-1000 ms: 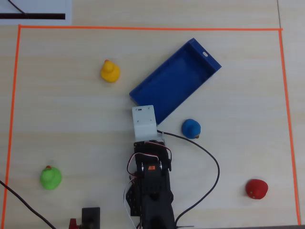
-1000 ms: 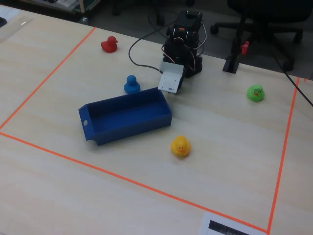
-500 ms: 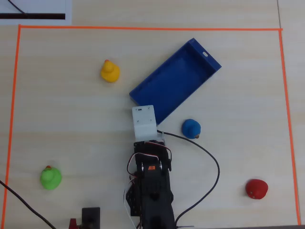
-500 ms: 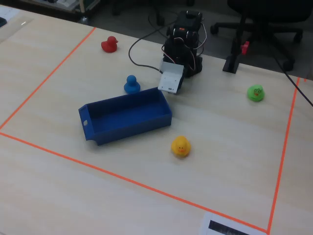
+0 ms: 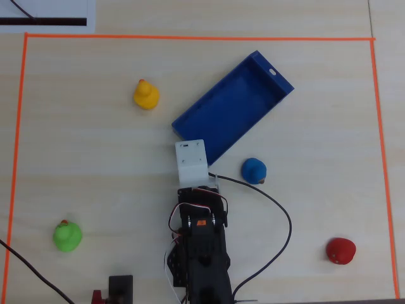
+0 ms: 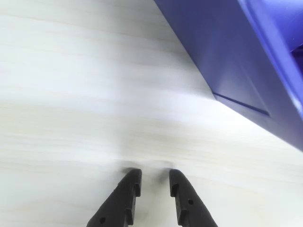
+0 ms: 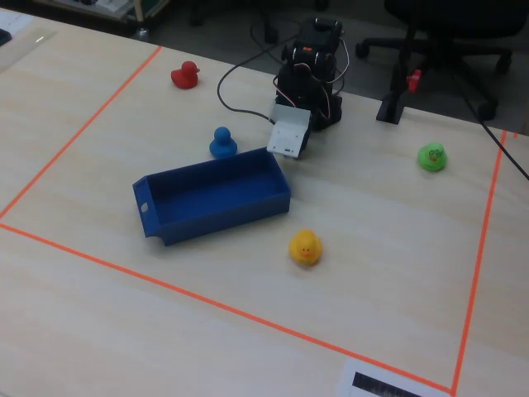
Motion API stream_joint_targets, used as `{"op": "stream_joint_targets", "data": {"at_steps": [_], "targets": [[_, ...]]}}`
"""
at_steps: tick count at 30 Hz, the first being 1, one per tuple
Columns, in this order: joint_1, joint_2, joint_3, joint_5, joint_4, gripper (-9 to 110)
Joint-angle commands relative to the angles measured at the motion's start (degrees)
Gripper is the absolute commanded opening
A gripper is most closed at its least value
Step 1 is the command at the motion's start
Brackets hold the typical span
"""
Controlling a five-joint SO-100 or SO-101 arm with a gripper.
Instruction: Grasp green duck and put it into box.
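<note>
The pincer (image 6: pixel 152 182) hung low over the bare desk (image 6: pixel 71 94), its two dark fingertips (image 6: pixel 132 182) close together with only a thin slit between them and nothing held. Compared with the pictures from a second and half a second before, it had not moved: the white block on the arm (image 5: pixel 192 161) sat in the same spot in the overhead view, and the arm (image 7: pixel 310 70) looked the same in the fixed view.

Just ahead of the pincer and to its right in the wrist view stood the near corner of the box (image 6: pixel 236 61), its blue wall close to the fingertips but not touching them. In the overhead view the box (image 5: pixel 231 107) lay slanted away from the pincer, its far short end with the white oval hole up and to the right; it was empty and lay where it had been earlier.

Near the pincer, to its right in the overhead view, sat the blue duck (image 5: pixel 254 170), just beside the long side of the box. The yellow duck (image 5: pixel 145 95) stood farther off, ahead and to the left.

The green duck (image 5: pixel 66 235) was well apart from the pincer, behind it and far to the left in the overhead view, near the orange tape line (image 5: pixel 14 158); it was untouched and unshifted. The red duck (image 5: pixel 340 250) sat equally far off, behind and to the right. None of the ducks had changed place.
</note>
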Motion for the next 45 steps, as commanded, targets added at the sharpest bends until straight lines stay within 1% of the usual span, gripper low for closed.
{"op": "stream_joint_targets", "data": {"at_steps": [1, 36, 43, 45], "targets": [[0.5, -0.4, -0.1, 0.4, 1.5, 5], [0.5, -0.4, -0.1, 0.4, 1.5, 5], [-0.3, -0.6, -0.4, 0.0, 1.3, 3], [-0.9, -2.5, -3.3, 0.4, 0.4, 2]]}}
